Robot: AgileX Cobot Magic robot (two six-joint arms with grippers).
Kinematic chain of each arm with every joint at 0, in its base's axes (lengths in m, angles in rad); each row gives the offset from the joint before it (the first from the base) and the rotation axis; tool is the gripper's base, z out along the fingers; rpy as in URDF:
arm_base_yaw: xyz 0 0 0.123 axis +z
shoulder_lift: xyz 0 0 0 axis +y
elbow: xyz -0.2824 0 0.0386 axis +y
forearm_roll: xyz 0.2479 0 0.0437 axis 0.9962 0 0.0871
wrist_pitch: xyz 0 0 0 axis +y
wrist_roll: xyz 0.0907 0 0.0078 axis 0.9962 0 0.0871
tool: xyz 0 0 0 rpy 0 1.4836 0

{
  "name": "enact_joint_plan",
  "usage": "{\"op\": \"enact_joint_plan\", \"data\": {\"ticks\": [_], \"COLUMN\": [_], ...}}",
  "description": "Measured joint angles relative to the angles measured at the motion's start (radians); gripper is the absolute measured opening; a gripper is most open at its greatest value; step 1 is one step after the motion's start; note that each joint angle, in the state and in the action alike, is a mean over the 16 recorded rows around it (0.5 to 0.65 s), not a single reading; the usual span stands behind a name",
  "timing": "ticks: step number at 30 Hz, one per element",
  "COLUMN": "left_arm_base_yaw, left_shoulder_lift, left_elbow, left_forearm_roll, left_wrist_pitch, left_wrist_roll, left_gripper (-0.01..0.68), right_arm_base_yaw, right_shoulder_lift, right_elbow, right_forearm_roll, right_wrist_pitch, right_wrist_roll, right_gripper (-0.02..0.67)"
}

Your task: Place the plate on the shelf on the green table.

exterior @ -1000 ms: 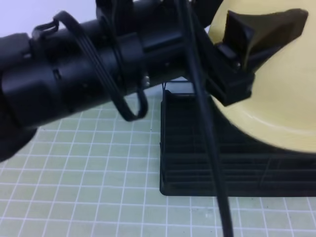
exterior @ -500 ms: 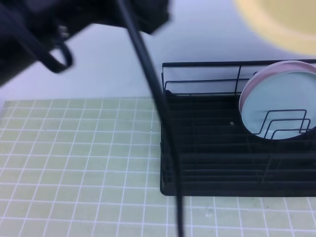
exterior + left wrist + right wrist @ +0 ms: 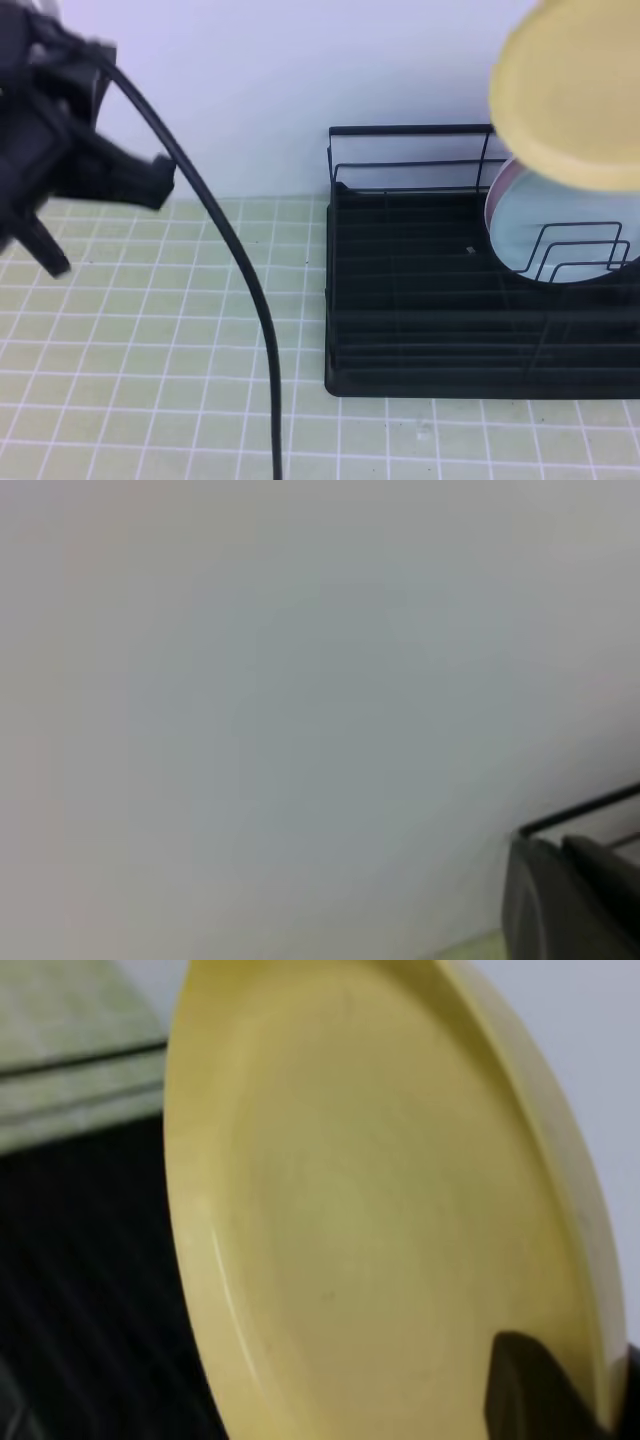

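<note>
Black against a pale wall, my left arm (image 3: 60,140) sits at the far left of the high view, above the green table (image 3: 150,330). Its claw is out of clear sight there; I take it as fully closed, with nothing seen in it. A dark cable (image 3: 235,280) loops down from that arm across the tiles to the bottom edge of the view. My left wrist camera shows mostly blank wall, with one dark finger (image 3: 570,900) at the lower right and a thin black wire of the shelf (image 3: 580,810) just above it.

Right of centre, the shelf (image 3: 420,300) stands on the tiles, tray base in front, wire rail behind. A mint plate (image 3: 560,225) with a pink rim stands upright in its right end, behind looped wire dividers (image 3: 580,250).

Furthest right, the plate (image 3: 575,95) hangs in the air above the shelf's right end, tilted, overlapping the top of the mint plate from this angle and cut off by the edge of the view. I cannot tell whether the two touch. The right claw does not show in the high view. On my right wrist camera the plate (image 3: 380,1210) fills the picture, standing on edge over the dark tray, and one dark finger (image 3: 545,1390) presses its face at the lower right rim. That claw is clamped shut on the plate.
</note>
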Motion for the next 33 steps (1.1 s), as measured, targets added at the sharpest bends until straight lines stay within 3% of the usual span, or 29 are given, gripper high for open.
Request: {"op": "enact_joint_plan", "data": {"ticks": [12, 33], "left_arm_base_yaw": [0.000, 0.000], "left_shoulder_lift": [-0.003, -0.004], "left_elbow": [0.070, 0.070], "left_forearm_roll": [-0.005, -0.005], "left_wrist_pitch": [-0.054, -0.055], "left_wrist_roll": [-0.035, -0.060], "left_gripper": [0.000, 0.000], "right_arm_base_yaw": [0.000, 0.000], "right_shoulder_lift": [0.151, 0.277], "right_elbow": [-0.025, -0.022], "right_forearm_roll": [-0.123, -0.078], "right_wrist_pitch": [-0.025, -0.110], "right_wrist_roll": [-0.242, -0.404], "right_gripper": [-0.003, 0.002]}}
